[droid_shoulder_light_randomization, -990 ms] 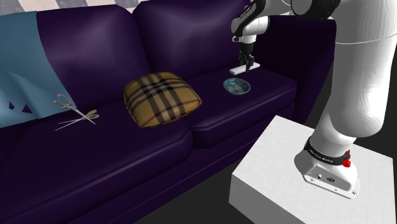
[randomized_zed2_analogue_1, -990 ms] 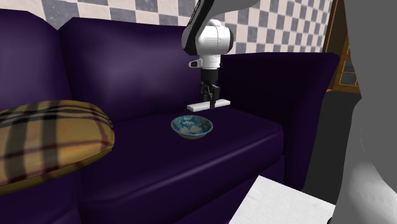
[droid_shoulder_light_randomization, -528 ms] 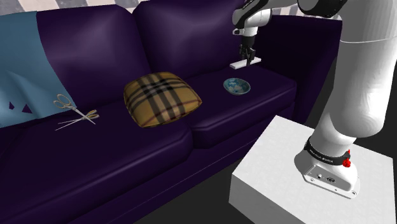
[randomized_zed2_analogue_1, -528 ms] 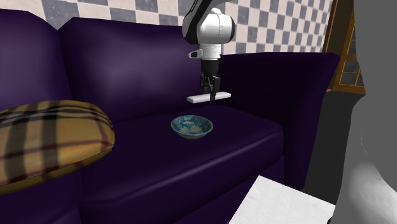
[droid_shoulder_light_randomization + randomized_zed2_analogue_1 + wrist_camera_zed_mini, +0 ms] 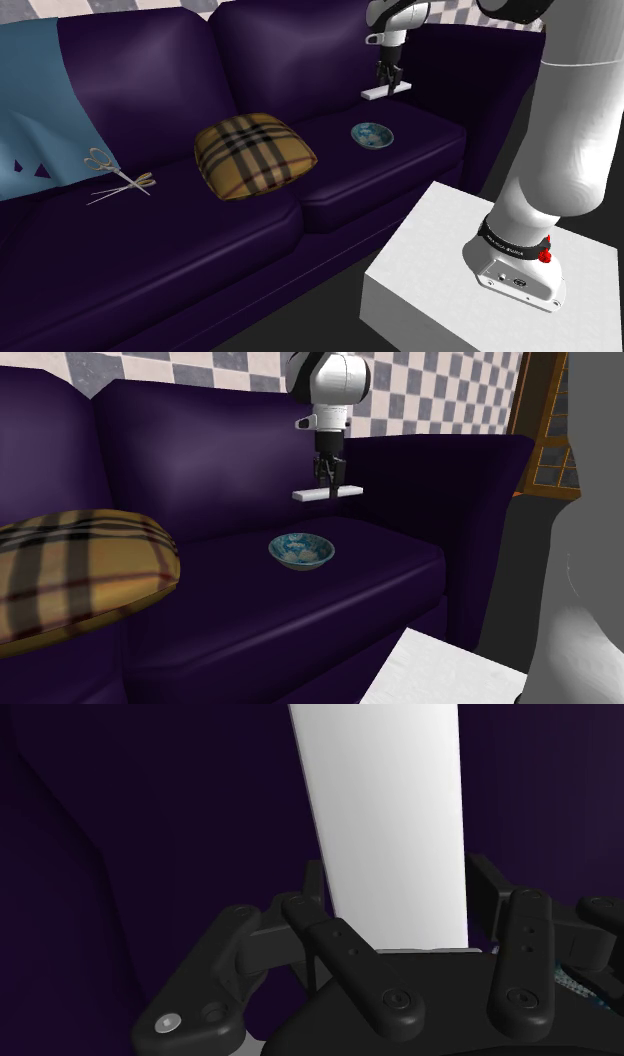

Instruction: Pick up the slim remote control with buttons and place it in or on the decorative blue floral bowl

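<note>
Remote (image 5: 305, 496) clasped by hand (image 5: 329, 482), hanging clear above sofa seat (image 5: 380, 572), bowl (image 5: 301, 551) nearby.

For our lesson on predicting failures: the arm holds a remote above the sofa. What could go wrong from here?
1. The remote in the gripper hangs beside the bowl, not over it; releasing would likely miss.
2. The remote looks longer than the bowl is wide, so it may tip out.

The shoulder camera sits high beside the stand (image 5: 470, 250), looking down over the purple sofa (image 5: 150, 250). The second stands lower and nearer, facing the sofa's back. Both share the hand (image 5: 390, 85) and the blue bowl (image 5: 371, 134) below it. The wrist camera peers closely along the white remote (image 5: 390, 814).
</note>
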{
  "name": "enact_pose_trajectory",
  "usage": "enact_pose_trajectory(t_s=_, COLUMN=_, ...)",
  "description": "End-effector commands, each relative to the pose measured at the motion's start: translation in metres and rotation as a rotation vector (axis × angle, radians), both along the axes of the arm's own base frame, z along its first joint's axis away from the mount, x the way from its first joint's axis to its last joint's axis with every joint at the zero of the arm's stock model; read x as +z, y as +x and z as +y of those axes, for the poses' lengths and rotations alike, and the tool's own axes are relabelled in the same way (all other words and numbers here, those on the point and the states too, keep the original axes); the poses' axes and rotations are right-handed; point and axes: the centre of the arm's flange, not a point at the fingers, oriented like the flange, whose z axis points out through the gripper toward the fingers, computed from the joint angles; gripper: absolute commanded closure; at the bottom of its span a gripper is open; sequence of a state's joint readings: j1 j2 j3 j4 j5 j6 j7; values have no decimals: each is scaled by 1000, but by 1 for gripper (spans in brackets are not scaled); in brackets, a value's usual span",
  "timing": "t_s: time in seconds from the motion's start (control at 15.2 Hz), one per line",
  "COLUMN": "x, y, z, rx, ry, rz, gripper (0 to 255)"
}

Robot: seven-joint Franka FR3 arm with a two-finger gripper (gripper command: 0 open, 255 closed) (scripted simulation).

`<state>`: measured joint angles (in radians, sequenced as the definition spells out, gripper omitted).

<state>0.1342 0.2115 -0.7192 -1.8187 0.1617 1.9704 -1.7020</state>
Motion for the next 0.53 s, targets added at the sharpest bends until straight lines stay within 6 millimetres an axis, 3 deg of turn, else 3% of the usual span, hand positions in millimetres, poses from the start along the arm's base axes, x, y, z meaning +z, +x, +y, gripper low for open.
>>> enact_pose_trajectory(t_s=0.0, x=3, y=-6, z=19, rx=0, ry=0, rz=0, gripper=255)
enact_pose_trajectory(t_s=0.46, x=4, y=-33, z=108, rx=0, ry=0, rz=0, gripper=255)
